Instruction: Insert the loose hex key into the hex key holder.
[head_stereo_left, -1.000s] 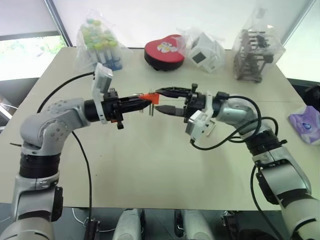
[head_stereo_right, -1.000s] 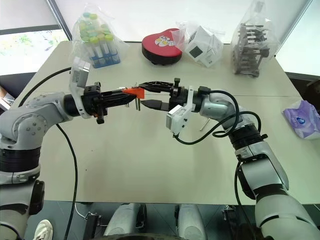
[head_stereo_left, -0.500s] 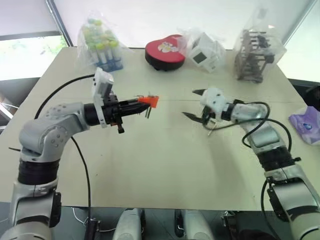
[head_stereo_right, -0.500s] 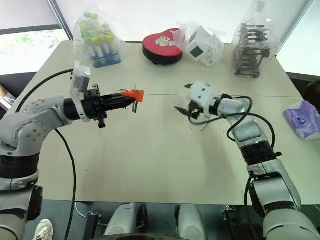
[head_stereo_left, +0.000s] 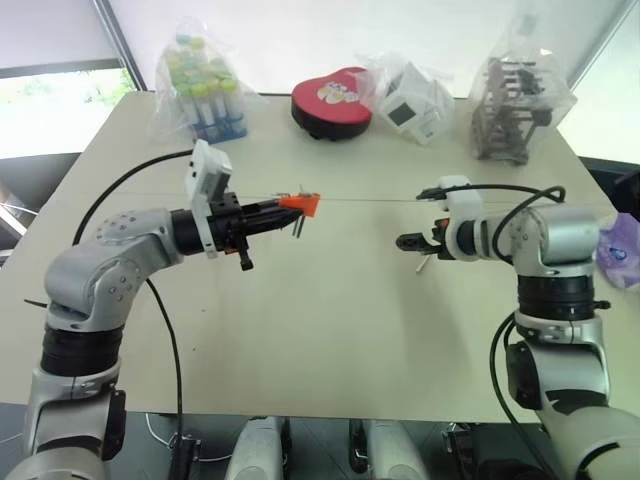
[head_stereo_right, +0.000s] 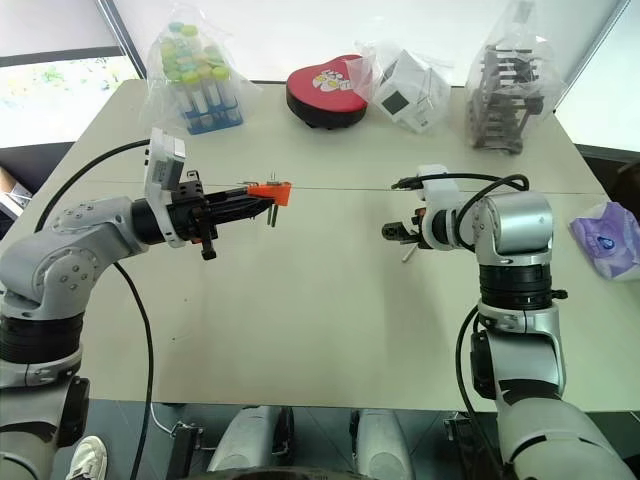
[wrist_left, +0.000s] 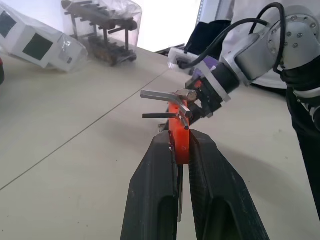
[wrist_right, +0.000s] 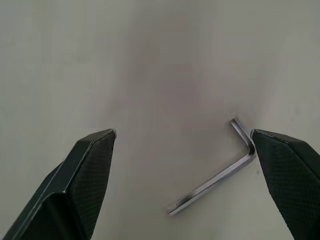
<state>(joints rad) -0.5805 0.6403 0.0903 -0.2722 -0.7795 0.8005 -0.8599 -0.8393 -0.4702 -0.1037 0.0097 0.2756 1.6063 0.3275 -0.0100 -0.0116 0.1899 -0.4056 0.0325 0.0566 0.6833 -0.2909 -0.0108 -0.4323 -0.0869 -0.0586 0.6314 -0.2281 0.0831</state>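
Beige tabletop (head_stereo_left: 330, 330) carries the loose hex key (wrist_right: 215, 176), lying flat well to the right of the orange holder (wrist_left: 178, 137). That holder is pinched in the left gripper (wrist_left: 181, 150), raised above the table. The right gripper (wrist_right: 185, 150) hangs spread wide over the key. Better centre over the long leg, lower squarely, then pinch.

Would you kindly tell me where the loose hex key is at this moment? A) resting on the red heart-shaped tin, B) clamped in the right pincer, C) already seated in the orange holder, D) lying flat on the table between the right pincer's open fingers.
D: the loose hex key lies on the table between the spread fingers of the right pincer, while the left pincer holds the hex key holder.
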